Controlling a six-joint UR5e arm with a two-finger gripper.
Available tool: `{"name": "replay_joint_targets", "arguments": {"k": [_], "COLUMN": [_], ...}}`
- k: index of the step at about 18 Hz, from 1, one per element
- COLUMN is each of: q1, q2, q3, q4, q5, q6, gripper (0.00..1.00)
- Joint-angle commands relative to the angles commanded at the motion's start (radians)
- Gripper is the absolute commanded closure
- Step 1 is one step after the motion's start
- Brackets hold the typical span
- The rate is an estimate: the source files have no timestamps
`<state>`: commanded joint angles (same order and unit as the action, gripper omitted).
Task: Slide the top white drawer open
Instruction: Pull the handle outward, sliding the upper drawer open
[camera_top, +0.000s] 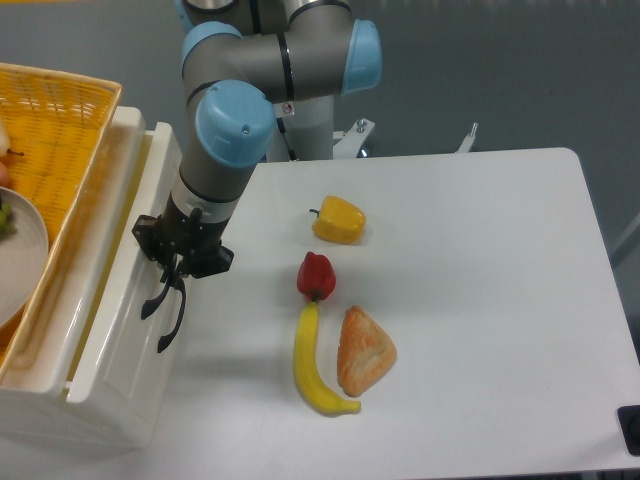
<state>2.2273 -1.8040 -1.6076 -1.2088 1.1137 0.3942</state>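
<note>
Pulling top white drawer (125, 330) rightward, my gripper (172, 285) pinching its black handle (168, 312). Keep pull straight, level, steady; avoid red pepper (316, 276) nearby.

We look down from one fixed camera, high and in front of the table (480, 300), facing the arm's base (300, 120) at the far edge. The cabinet (110, 330) sits cut off at left, fairly near.
</note>
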Motion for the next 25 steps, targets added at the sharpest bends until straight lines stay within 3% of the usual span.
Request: {"name": "replay_joint_targets", "arguments": {"k": [25], "q1": [0.135], "q2": [-0.008], "q3": [0.0], "q4": [0.002], "q5": [-0.002], "q6": [0.025], "gripper": [0.89]}}
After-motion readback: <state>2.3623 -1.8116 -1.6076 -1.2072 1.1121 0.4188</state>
